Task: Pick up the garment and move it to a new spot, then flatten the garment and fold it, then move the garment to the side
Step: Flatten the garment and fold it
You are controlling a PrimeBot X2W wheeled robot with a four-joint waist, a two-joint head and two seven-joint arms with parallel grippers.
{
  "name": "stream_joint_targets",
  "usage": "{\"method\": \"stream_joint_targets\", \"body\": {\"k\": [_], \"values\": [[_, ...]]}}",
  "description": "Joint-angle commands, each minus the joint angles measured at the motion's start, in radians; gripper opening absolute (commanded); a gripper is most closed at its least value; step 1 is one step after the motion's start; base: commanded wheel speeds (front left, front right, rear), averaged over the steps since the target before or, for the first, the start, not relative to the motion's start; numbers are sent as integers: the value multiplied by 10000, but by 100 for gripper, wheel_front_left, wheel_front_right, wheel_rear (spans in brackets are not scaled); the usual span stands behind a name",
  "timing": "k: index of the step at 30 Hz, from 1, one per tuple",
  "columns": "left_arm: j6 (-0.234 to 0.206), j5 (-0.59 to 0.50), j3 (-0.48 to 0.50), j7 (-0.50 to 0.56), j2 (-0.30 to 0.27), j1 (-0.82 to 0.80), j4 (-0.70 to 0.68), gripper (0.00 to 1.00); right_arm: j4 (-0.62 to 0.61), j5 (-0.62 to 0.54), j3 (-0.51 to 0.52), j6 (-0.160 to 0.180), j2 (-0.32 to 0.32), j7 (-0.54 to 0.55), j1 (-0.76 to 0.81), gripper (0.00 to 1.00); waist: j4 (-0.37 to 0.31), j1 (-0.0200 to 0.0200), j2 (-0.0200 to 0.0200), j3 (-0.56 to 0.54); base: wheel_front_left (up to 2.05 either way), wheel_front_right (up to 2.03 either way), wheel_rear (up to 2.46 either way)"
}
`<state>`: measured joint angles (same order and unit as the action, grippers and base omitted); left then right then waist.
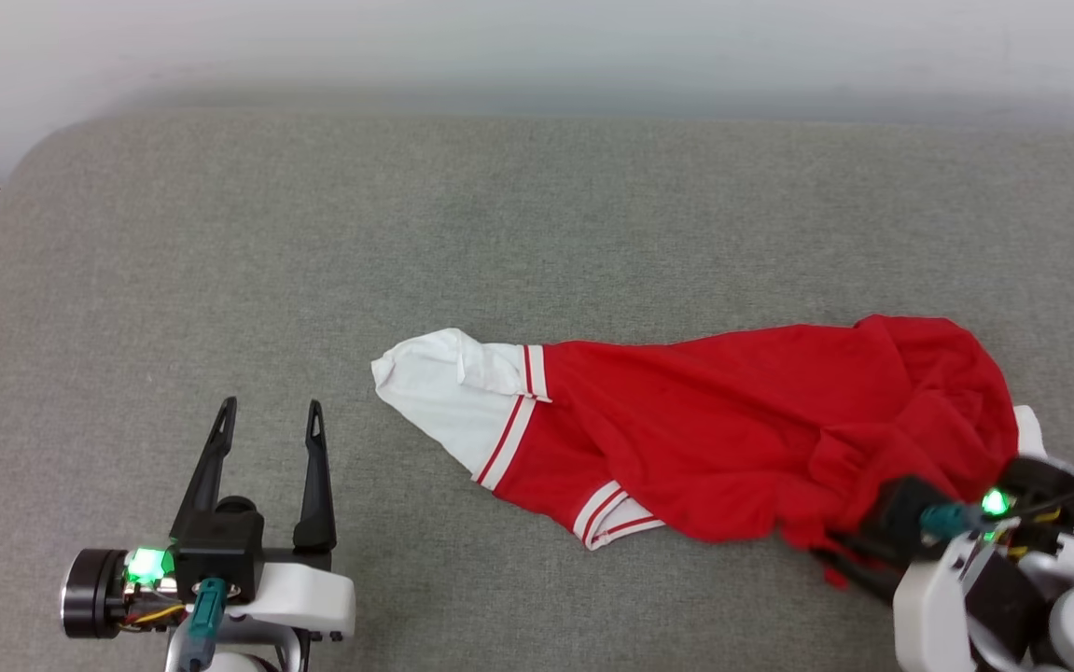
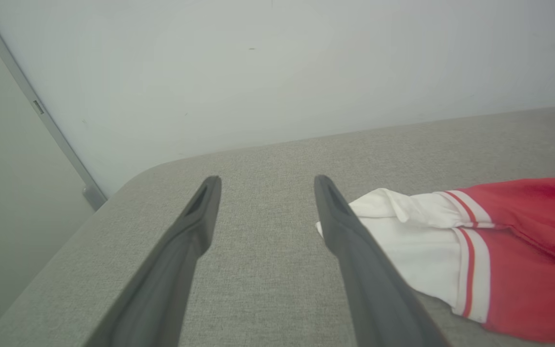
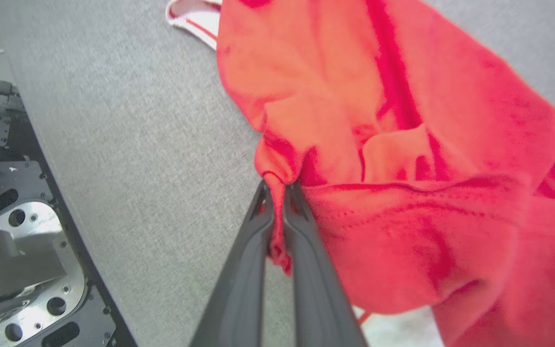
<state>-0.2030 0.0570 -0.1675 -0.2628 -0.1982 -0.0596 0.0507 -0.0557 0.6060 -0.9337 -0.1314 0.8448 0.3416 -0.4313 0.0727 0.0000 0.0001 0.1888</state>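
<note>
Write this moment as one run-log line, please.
right hand: shut on garment | left hand: open, empty | garment: bunched on grey surface

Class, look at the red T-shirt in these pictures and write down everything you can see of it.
The T-shirt is soft-looking red cloth with white sleeve ends edged in thin red-and-white stripes. It lies crumpled and stretched sideways on the grey fabric surface, one sleeve pointing to the robot's left. The right gripper is shut on a bunched red fold at its other end.
</note>
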Motion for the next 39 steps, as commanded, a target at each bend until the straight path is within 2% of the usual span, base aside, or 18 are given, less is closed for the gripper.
{"method": "stream_joint_targets", "body": {"k": [1, 10, 16, 20, 25, 29, 33, 39], "values": [[-28, -8, 43, -26, -11, 168, -37, 100, -260, -68, 310, 15, 35, -136, -22, 0, -96, 0, -1, -135, 0, 0, 0], [-37, -46, 86, -26, 45, 451, -205, 100, -1872, -561, 2785, 15, 114, 93, 737, 0, -255, 0, -1, -283, 0, 0, 0], [45, -86, 28, -28, 82, 315, -248, 100, -2215, -561, 3658, 15, -107, 308, 1085, 0, -133, 0, -1, -208, 0, 0, 0], [64, -92, 15, -26, 121, 202, -296, 100, -2243, -631, 3957, 15, -145, 409, 668, 0, -38, 0, -1, -6, 0, 0, 0], [152, -153, -79, -26, 216, -134, -393, 100, -1857, -551, 3839, 15, 12, 616, -594, 0, 205, 0, -1, 538, 0, 0, 0], [252, -195, -204, -26, 332, -558, -484, 100, -996, -528, 3446, 15, 219, 755, -2292, 0, 520, 0, -1, 1137, 0, 0, 0], [329, -257, -321, -26, 452, -976, -550, 100, 274, -632, 2734, 15, 45, 725, -4225, 0, 835, 0, -1, 1704, 0, 0, 0], [414, -250, -441, -26, 721, -1567, -551, 100, 3046, -1255, 1354, 16, -688, 209, -7137, 0, 1289, 0, -1, 2461, 0, 0, 0]]}}
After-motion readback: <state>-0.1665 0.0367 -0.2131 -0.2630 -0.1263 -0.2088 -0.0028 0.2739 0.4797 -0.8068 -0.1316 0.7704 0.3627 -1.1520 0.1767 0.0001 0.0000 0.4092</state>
